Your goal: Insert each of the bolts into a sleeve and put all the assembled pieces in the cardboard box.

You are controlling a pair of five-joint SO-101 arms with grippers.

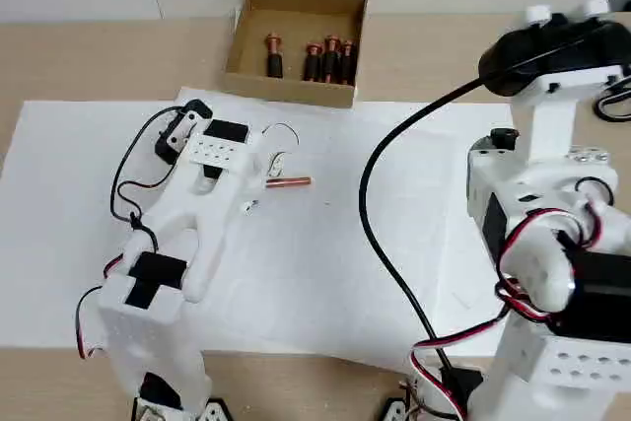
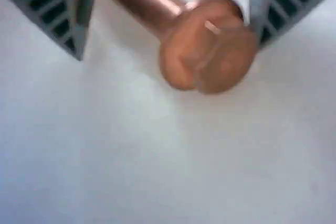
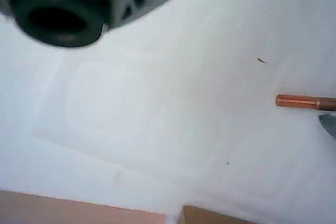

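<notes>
A copper bolt (image 1: pixel 288 181) lies on the white paper (image 1: pixel 325 273). My left gripper (image 1: pixel 275 164) stands open around it. In the left wrist view the bolt's flanged head (image 2: pixel 207 51) sits between the grey ribbed fingers (image 2: pixel 71 11), close to one of them. My right gripper (image 3: pixel 89 11) is shut on a black sleeve (image 3: pixel 56 20), held above the paper with its open end facing the camera. The same bolt (image 3: pixel 304 102) shows farther off in that view. The cardboard box (image 1: pixel 251 46) at the back holds several assembled pieces (image 1: pixel 325 59) lying flat.
The right arm (image 1: pixel 552 194) stands raised at the table's right side, with a black cable (image 1: pixel 380 244) looping over the paper. Bare wooden table (image 1: pixel 99 46) surrounds the sheet. Open paper lies between the two arms.
</notes>
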